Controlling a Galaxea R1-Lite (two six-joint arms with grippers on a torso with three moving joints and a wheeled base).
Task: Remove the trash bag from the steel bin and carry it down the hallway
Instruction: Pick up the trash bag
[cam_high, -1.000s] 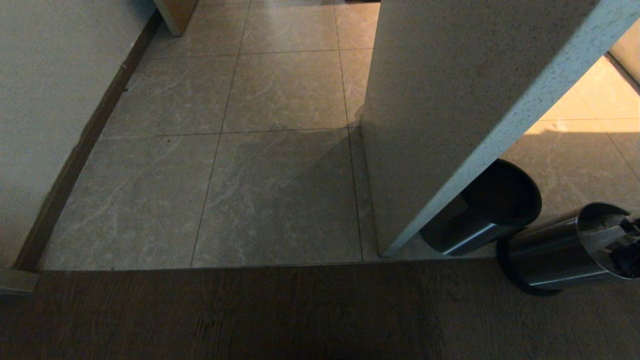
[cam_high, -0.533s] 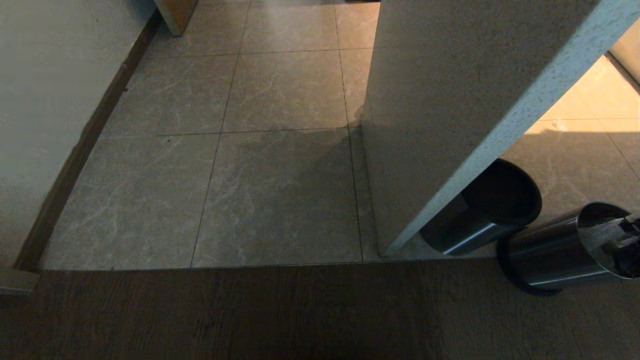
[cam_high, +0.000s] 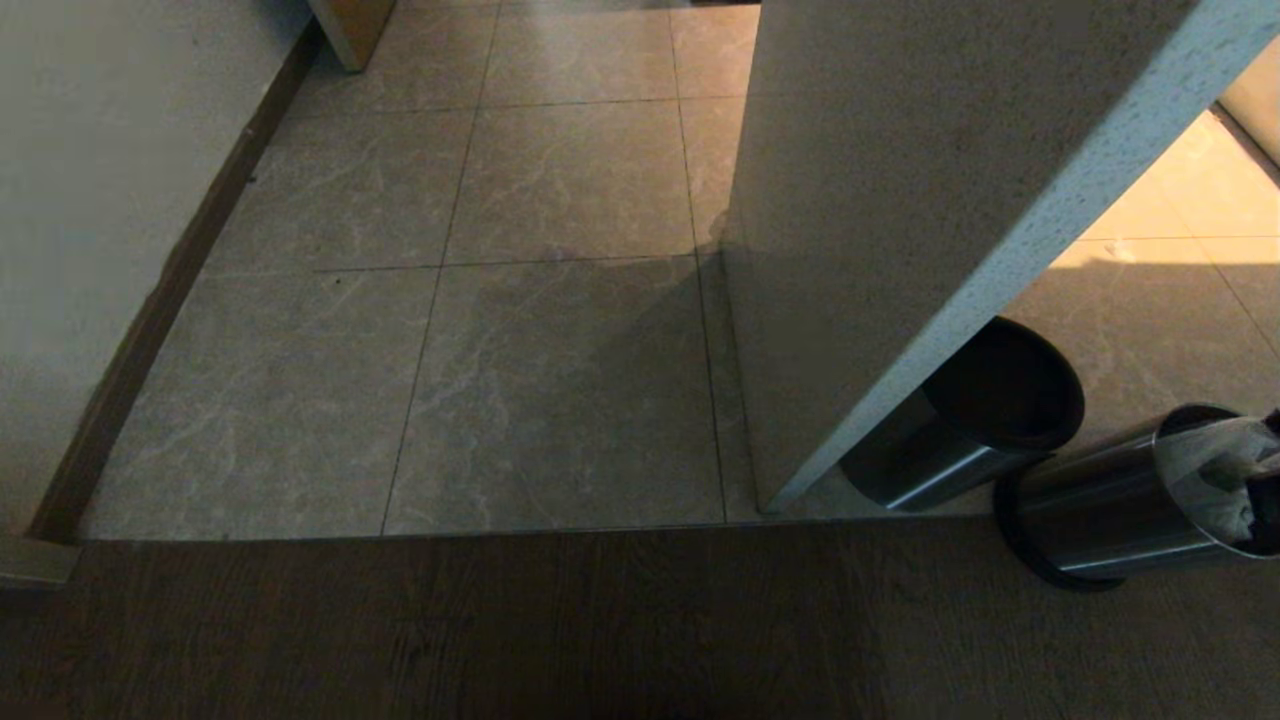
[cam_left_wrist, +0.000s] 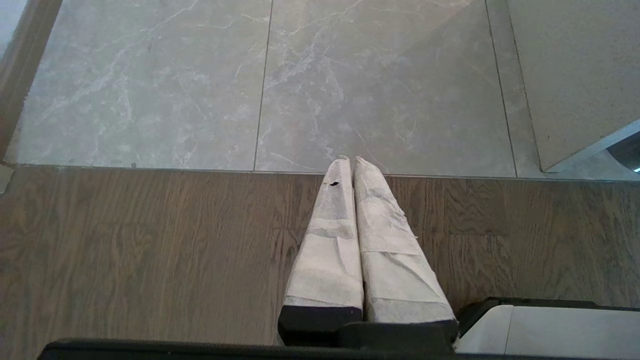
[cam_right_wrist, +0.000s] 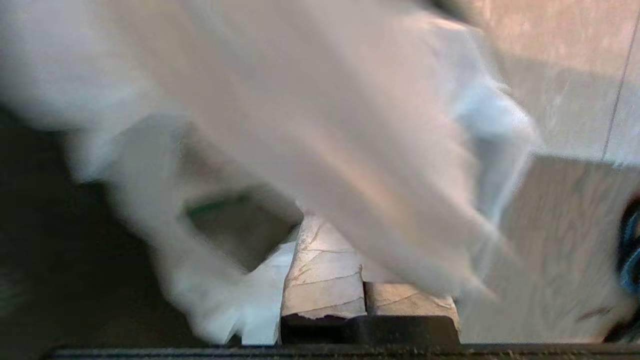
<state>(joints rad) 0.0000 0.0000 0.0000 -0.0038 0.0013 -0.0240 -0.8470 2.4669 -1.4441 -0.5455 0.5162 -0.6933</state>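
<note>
Polished steel round bin with black base trim (cam_high: 1110, 525) stands at the head view's far right edge, on dark wood-grain flooring (cam_high: 500, 630) just past the tile line. Thin white plastic trash bag (cam_high: 1215, 480) bunches up out of its mouth. In the right wrist view the bag (cam_right_wrist: 320, 125) fills most of the frame, blurred, a trace of green print low on it; right gripper (cam_right_wrist: 345, 235) has its taped fingers clenched together on the plastic. Second steel bin, dark inside (cam_high: 965, 425), sits just beside the first, tucked against the speckled white wall corner (cam_high: 900, 250). Hallway of glossy grey-beige marble-look tiles (cam_high: 560, 370) runs open ahead between that corner and the left white wall with dark baseboard (cam_high: 150, 330). Left gripper (cam_left_wrist: 349, 167) hangs over the wood-to-tile seam, fingers pressed together, grasping nothing.
</note>
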